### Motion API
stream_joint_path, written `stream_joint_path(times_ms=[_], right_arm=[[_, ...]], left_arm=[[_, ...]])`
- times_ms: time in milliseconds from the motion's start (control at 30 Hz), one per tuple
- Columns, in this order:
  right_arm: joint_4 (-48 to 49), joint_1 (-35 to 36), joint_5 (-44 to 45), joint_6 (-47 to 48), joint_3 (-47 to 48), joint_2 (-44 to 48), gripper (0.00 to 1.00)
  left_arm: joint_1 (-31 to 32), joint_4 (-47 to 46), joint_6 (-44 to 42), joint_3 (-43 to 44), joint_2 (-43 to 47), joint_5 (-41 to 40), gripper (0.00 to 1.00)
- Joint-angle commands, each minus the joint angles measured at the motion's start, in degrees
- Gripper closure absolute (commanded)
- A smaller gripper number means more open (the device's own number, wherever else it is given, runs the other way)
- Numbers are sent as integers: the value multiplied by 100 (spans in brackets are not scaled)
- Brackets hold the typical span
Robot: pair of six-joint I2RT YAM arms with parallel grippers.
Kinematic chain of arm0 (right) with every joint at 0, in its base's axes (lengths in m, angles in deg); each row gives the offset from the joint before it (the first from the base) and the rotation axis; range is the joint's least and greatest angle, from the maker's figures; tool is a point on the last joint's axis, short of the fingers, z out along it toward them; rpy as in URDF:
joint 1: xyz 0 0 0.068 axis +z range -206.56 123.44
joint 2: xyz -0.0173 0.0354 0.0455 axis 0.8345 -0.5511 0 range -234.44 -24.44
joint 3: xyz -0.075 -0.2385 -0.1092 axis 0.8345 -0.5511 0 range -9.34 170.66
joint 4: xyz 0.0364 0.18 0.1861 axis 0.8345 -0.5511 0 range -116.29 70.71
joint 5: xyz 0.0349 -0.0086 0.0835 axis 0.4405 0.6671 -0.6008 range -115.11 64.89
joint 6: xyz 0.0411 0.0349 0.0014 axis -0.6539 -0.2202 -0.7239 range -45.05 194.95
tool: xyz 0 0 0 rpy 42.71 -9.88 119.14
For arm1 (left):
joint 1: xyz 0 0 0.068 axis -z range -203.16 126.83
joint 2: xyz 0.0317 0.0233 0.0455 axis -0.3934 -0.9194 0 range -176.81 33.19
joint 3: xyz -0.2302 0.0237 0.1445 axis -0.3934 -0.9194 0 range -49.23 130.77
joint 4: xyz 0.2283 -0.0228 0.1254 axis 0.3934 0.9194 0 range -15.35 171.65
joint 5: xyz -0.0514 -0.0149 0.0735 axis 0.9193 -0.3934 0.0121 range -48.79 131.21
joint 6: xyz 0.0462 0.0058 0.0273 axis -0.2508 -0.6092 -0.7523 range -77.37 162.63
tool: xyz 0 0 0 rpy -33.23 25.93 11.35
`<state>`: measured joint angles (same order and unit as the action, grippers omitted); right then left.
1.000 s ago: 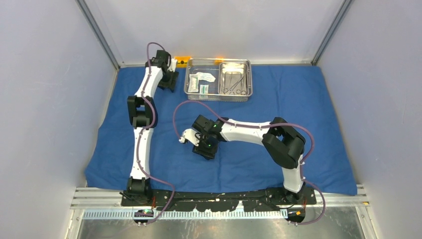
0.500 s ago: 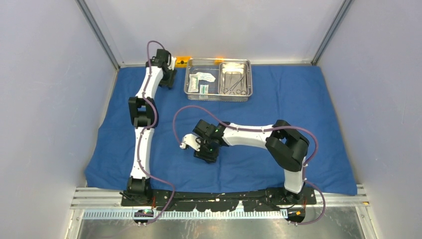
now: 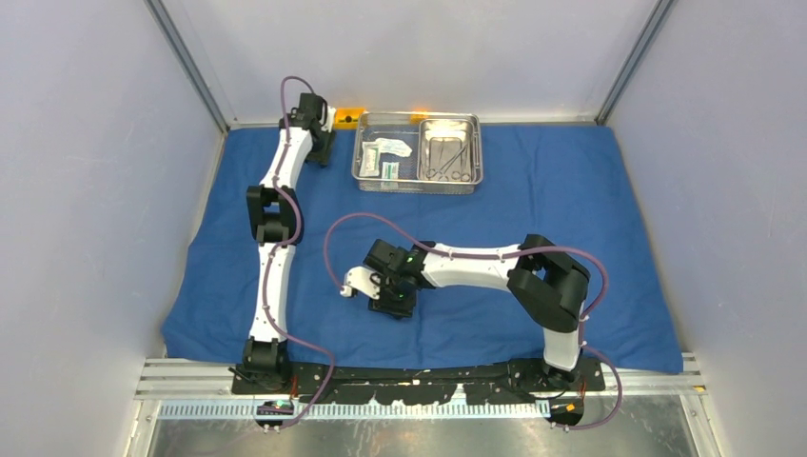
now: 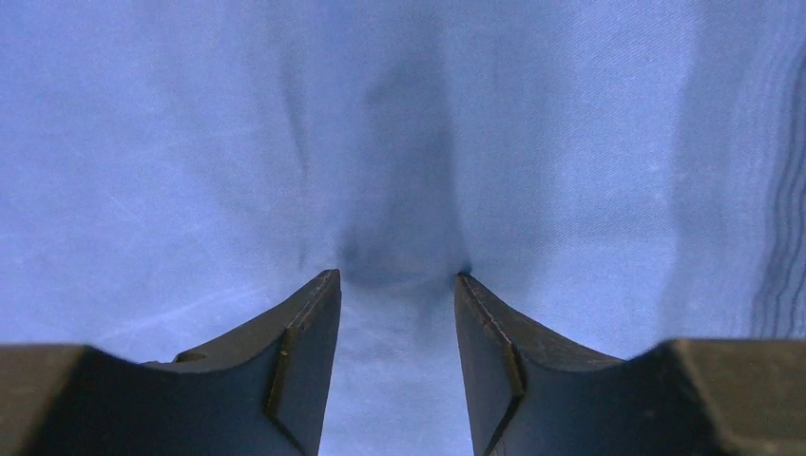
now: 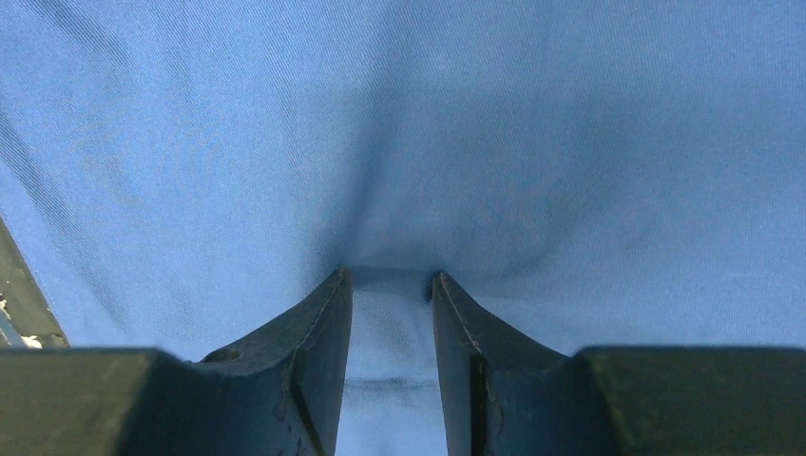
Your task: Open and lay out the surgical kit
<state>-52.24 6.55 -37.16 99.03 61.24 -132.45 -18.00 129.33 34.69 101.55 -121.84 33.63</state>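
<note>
Both left gripper (image 4: 396,277) and right gripper (image 5: 392,275) dig half-closed into the large blue cloth wrap (image 3: 552,190), puckering it; pinched or not, I cannot tell. The right has slid nearer. Far back, a steel mesh basket (image 3: 419,188) holds a smaller solid steel tray (image 3: 447,131), thin steel scissors and forceps (image 3: 447,167), white-green packets (image 3: 385,149).
</note>
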Motion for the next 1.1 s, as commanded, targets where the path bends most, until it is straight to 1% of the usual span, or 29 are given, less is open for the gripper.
stream_joint_path(times_ms=[0,100,200,267,333,400,500,600,700,733,767,833,967,1067], right_arm=[[-845,192,-277,-190,-337,-168,59],[-915,192,-17,-215,-287,72,59],[-947,193,404,-197,-251,508,58],[-971,152,682,-137,-239,920,55],[-979,11,889,-93,-226,1268,52],[-1049,-264,879,-79,-188,1518,49],[-1157,-969,766,-100,-161,1811,47],[-1324,-1716,616,-95,-264,2119,45],[-1507,-2455,635,67,-617,2524,45],[-1537,-2735,650,171,-832,2662,45],[-1562,-3006,647,221,-941,2788,45],[-1635,-3544,654,478,-1309,2999,46],[-1733,-4692,568,905,-1803,3315,46],[-1733,-5212,574,1190,-2077,3400,47]], left_arm=[[-147,-174,-41,-49,-546,-371,51],[-141,-198,-33,-66,-542,-408,51],[-144,-259,-27,-131,-418,-437,50],[-148,-423,-30,-292,-205,-429,45],[-156,-644,-23,-550,123,-330,35],[-149,-871,-9,-920,584,-207,27],[-154,-1174,-58,-1431,1283,39,19],[-156,-1226,-240,-2031,1976,334,16],[-154,-1429,-504,-2984,2686,560,14],[-149,-1533,-605,-3457,2992,603,14],[-153,-1615,-720,-3656,3188,633,14],[-153,-1697,-949,-4360,3561,684,13],[-233,-1685,-1672,-5564,4351,731,13],[-474,-1439,-2095,-6383,4896,1144,13]])
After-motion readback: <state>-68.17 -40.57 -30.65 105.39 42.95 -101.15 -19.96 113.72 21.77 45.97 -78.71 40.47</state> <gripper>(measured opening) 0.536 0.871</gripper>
